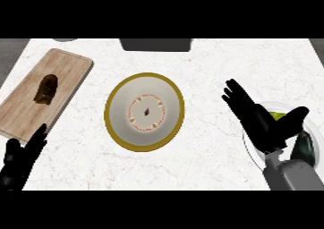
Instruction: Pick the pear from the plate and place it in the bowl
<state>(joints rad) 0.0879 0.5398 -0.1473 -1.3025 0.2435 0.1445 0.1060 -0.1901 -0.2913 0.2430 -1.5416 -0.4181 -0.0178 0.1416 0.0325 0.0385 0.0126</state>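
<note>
White plate (312, 134) at right holds the green pear (278, 116), with the right hand (260, 120) spread open above it. Gold-rimmed bowl (144, 112) sits mid-counter with only a small brown mark at its centre. Left hand (19, 159) rests open at lower left

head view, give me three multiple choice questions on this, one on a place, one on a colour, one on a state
1. Where is the cutting board?
A. left of the bowl
B. right of the bowl
C. under the right hand

2. What colour is the bowl's rim?
A. blue
B. yellow-gold
C. red

3. How is the right hand?
A. shut into a fist
B. out of view
C. open, fingers straight, above the plate

Answers:
1 A, the board lies at the counter's left with a dark item on it.
2 B, a yellow-gold ring runs round the bowl's white inside.
3 C, the fingers are spread over the plate, the green pear showing beside the thumb.
</note>
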